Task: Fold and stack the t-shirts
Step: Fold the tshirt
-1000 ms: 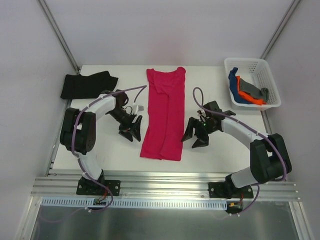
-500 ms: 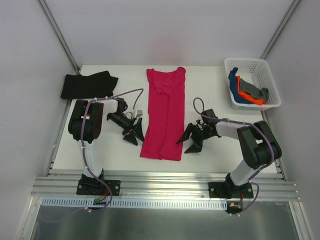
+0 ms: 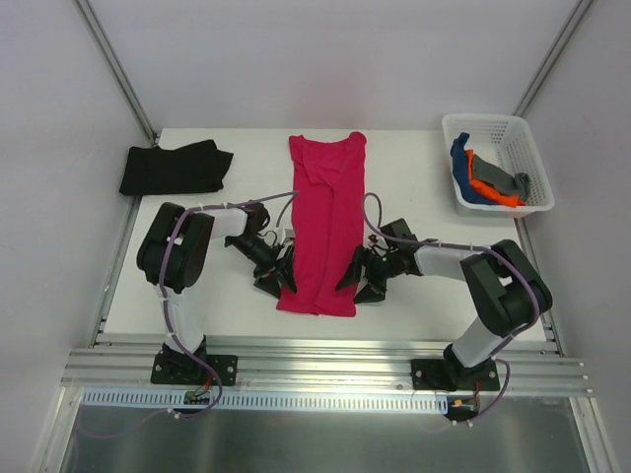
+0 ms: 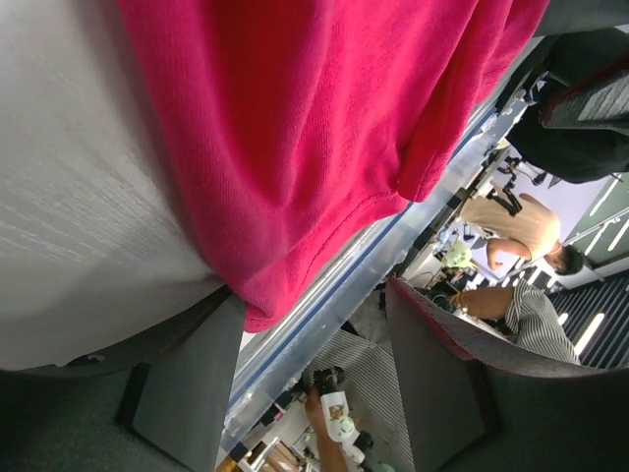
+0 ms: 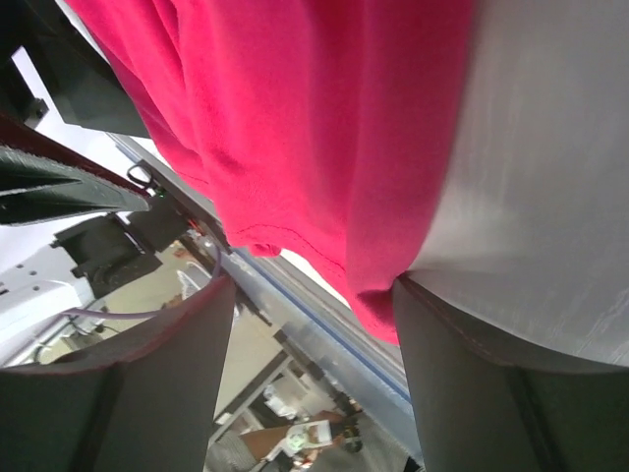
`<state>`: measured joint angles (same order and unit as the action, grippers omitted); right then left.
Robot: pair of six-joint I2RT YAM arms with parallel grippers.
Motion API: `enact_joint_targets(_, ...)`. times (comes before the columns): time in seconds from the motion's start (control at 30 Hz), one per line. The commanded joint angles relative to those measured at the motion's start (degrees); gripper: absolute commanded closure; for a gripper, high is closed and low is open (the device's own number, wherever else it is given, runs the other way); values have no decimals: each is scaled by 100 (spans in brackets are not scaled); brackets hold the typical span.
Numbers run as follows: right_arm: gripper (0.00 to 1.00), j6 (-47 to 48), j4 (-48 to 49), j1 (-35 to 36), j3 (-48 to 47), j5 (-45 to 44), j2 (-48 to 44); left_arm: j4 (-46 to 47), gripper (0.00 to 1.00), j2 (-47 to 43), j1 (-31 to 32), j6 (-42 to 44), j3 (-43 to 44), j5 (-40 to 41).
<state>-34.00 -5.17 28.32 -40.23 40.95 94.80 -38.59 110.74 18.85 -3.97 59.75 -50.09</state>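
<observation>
Edges of crimson-pink t-shirt (image 3: 330, 217) meet the spread left claw (image 3: 281, 276) and spread right claw (image 3: 357, 281).

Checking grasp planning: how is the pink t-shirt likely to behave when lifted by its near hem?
The pink t-shirt lies flat in soft creased folds, so it will probably droop limply. Its thin knit looks light. The folded layers at the hem may slip apart if only one is pinched.
</observation>
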Motion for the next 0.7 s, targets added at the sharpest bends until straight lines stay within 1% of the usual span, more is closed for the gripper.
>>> enact_joint_targets(0.0,29,788,-326,69,384,-1554,30,563,40,114,40,-51,-60,745)
enact_joint_targets(0.17,26,1009,-651,60,823,-1889,-646,616,40,45,40,-78,-191,790)
enact_joint_targets(0.23,26,1009,-661,69,894,-1871,-726,616,40,-43,40,-87,-226,921)
enact_joint_targets(0.47,27,1123,-722,95,824,-1845,-525,616,42,-482,40,-139,-516,1220)
enact_joint_targets(0.6,28,1088,-722,200,858,-1757,-445,624,44,-562,40,-174,-674,1317)
enact_joint_targets(0.67,32,1071,-740,279,859,-1757,-445,659,44,-553,40,-192,-736,1387)
